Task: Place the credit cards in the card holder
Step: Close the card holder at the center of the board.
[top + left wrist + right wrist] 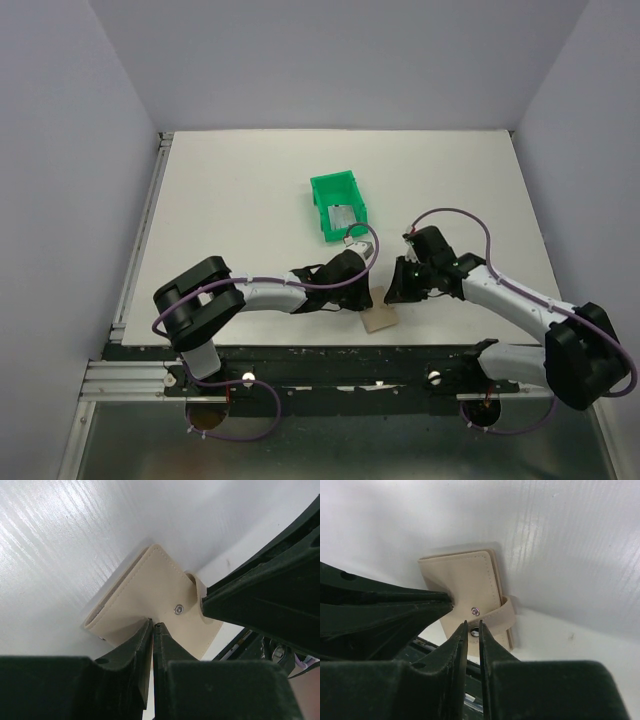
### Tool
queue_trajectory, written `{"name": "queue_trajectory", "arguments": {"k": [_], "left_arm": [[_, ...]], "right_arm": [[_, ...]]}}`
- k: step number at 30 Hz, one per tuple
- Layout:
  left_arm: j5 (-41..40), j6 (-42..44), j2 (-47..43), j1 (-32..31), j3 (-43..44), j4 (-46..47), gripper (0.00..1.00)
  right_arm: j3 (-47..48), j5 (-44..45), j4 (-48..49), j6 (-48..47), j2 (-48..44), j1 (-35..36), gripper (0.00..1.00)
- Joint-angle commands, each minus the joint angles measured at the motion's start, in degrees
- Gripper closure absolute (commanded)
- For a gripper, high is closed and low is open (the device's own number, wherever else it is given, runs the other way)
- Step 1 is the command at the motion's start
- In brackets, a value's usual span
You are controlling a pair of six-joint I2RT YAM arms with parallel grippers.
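The tan card holder (380, 321) lies folded near the table's front edge, its snap strap wrapped round one side. In the left wrist view my left gripper (152, 625) is pinched on the near edge of the card holder (145, 590). My right gripper (472, 624) is closed on the strap's snap tab, against the card holder (465, 577). From above, the left gripper (365, 293) and right gripper (396, 295) meet over it from either side. Silver credit cards rest inside the green bin (325, 185).
The green bin stands just behind both grippers, mid-table. A black rail (330, 358) runs along the front edge right below the card holder. White walls enclose the table on three sides.
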Motion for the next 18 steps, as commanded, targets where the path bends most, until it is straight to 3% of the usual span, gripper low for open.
{"name": "queue_trajectory", "arguments": {"k": [1,18], "left_arm": [[1.59,-0.23,1.47,-0.26,0.66,-1.0,0.81],[1.76,-0.23,1.65,-0.26,0.48,-1.26,0.81]], "right_arm": [[-1.73,-3.25,2.96,0.43,1.41,-0.29,0.78],[-2.35,-5.54,6.22,1.05,4.84,-0.29,0.78]]}}
